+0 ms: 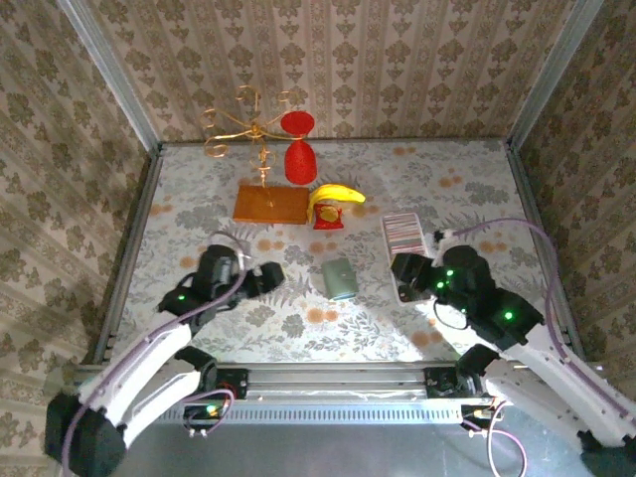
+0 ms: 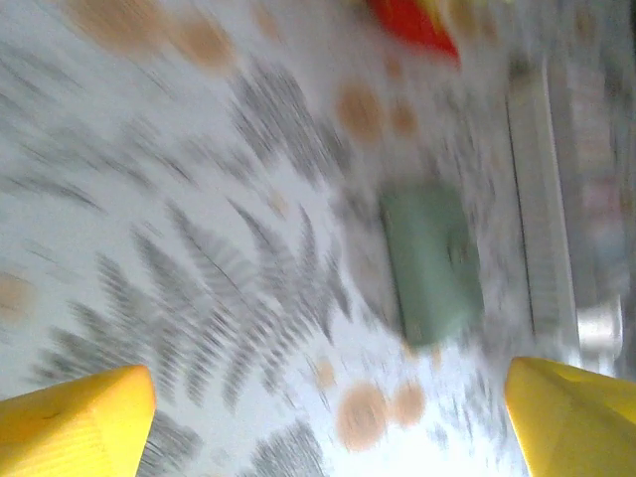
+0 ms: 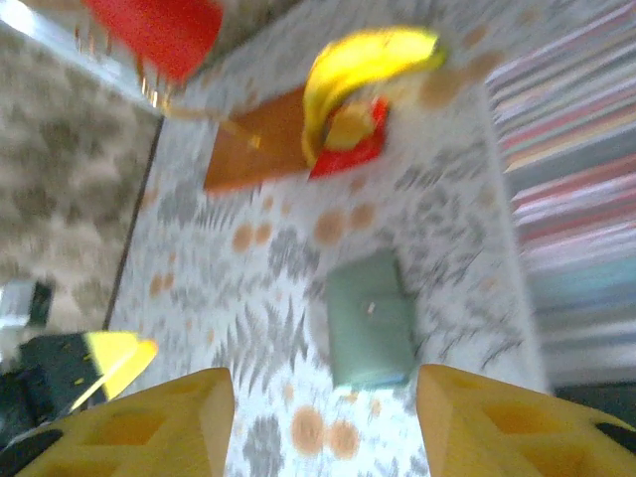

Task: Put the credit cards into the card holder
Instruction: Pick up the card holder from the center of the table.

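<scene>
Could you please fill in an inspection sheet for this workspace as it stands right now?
Surface: table with a floral cloth, no spills seen.
Job's things: card holder folded shut, mid-table; credit cards standing in a row to its right, none loaded yet.
Clutter: banana, wooden board and red ornaments at the back.
Grippers: left gripper open, empty; right gripper half open and closing, empty.
Cables: purple cable loops beside the right gripper.
Surroundings: patterned walls.
</scene>
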`<state>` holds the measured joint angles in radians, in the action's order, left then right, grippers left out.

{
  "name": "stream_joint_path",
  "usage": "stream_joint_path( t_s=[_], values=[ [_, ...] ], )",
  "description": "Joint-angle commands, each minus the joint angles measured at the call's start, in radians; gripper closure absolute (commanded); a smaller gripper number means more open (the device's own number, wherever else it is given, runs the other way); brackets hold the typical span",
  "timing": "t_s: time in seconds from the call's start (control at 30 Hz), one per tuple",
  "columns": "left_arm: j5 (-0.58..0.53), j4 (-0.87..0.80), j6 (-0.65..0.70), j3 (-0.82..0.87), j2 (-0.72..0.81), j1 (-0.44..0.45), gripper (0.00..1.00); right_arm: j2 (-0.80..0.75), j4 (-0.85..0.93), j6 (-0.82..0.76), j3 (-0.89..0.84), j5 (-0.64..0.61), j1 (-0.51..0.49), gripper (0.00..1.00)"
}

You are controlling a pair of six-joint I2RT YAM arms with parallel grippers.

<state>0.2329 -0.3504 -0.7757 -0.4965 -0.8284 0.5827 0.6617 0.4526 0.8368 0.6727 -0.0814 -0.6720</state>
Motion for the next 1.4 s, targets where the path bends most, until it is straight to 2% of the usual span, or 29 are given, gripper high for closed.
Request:
stream_joint_path(
  t_s=[0.0, 0.07, 0.13, 0.23, 0.37, 0.5, 0.6, 0.67, 0.93, 1.1, 1.37],
  values=[
    [-0.052, 0.041, -0.047, -0.058, -0.117, 0.157, 0.12, 0.129, 0.007, 0.055, 0.028, -0.189, -0.140, 0.61],
    [-0.041, 0.082, -0.067, -0.075, -0.201, 0.203, 0.18, 0.241, -0.013, 0.071, 0.054, -0.240, -0.208, 0.75],
    [-0.006, 0.157, -0.092, -0.061, -0.254, 0.216, 0.26, 0.342, -0.040, 0.084, 0.076, -0.267, -0.238, 0.83],
    [0.018, 0.238, -0.136, -0.034, -0.288, 0.215, 0.31, 0.474, -0.132, 0.103, 0.087, -0.245, -0.235, 0.84],
    [0.023, 0.298, -0.173, -0.014, -0.296, 0.199, 0.34, 0.647, -0.156, 0.092, 0.157, -0.198, -0.199, 0.88],
    [0.067, 0.339, -0.213, -0.009, -0.326, 0.161, 0.45, 0.808, -0.215, 0.101, 0.201, -0.093, -0.144, 0.96],
    [0.106, 0.356, -0.243, -0.010, -0.368, 0.133, 0.49, 0.895, -0.232, 0.109, 0.236, -0.058, -0.121, 1.00],
    [0.129, 0.406, -0.256, 0.001, -0.384, 0.134, 0.53, 0.937, -0.236, 0.111, 0.252, -0.057, -0.114, 1.00],
    [0.113, 0.417, -0.232, -0.016, -0.425, 0.136, 0.52, 1.003, -0.215, 0.151, 0.252, -0.090, -0.101, 1.00],
    [0.127, 0.493, -0.250, -0.011, -0.465, 0.146, 0.57, 1.048, -0.187, 0.159, 0.249, -0.085, -0.103, 1.00],
    [0.061, 0.525, -0.237, -0.024, -0.507, 0.178, 0.56, 1.044, -0.182, 0.192, 0.193, -0.108, -0.111, 1.00]
  ],
)
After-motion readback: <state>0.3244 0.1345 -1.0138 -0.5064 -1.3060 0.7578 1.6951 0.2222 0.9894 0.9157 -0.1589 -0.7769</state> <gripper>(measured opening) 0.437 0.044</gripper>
